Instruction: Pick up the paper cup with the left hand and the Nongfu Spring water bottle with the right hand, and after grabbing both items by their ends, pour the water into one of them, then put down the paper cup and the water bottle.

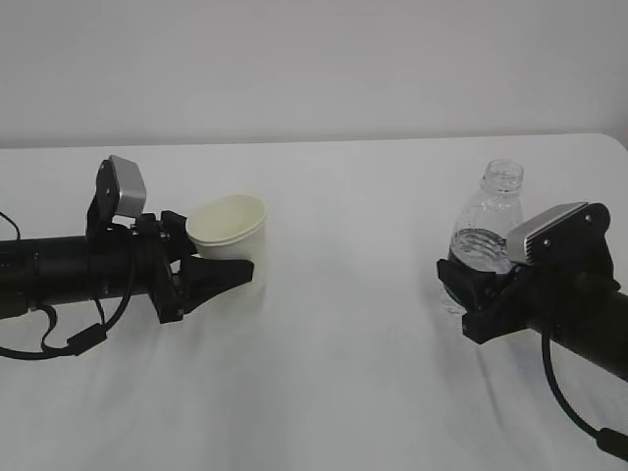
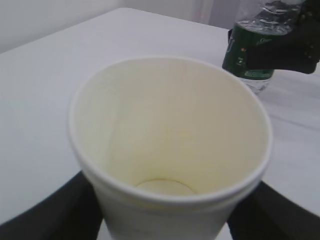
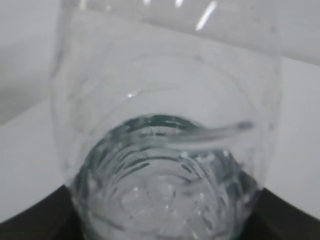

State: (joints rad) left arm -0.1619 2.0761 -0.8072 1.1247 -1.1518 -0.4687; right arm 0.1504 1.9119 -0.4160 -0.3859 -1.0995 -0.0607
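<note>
Clamping the paper cup (image 1: 229, 227) low on its sides, the left gripper (image 1: 218, 273) holds it upright on the left of the white worktop (image 1: 353, 324). Over on the right, the right gripper (image 1: 469, 291) is closed around the capless Nongfu Spring water bottle (image 1: 488, 231), upright, water (image 3: 165, 195) low inside.

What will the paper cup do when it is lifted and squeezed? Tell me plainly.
The paper cup looks empty, only its bare cream bottom showing, so it is probably very light. Its thin wall would likely dent if the left end effector, whose fingers flank it low, presses hard. Wider at the rim than the base, it may tip easily if nudged.
</note>
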